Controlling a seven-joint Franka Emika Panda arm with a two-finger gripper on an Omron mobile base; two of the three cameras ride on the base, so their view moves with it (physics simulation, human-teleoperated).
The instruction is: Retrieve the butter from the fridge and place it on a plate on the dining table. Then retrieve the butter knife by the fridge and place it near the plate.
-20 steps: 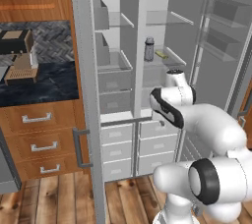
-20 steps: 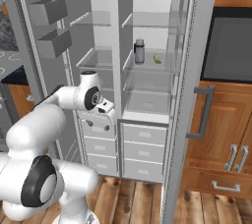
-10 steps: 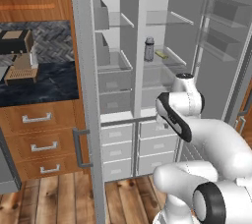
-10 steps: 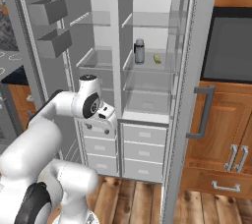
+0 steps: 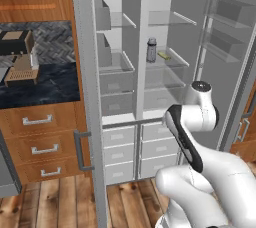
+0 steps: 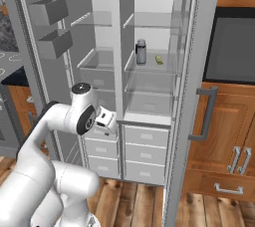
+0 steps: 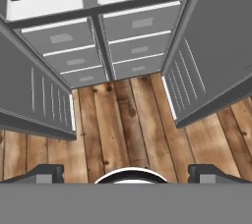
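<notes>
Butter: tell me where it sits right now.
The butter lies on a clear shelf in the open fridge, just right of the grey can in both base views.

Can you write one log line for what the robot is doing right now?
fridge: both doors open | butter: on shelf beside can | hand: open, empty, facing floor

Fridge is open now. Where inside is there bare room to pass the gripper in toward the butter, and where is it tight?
Crowded: the butter sits close beside the grey can on the right middle shelf. Free: that shelf's front edge, the top shelves, and the left middle shelf.
</notes>
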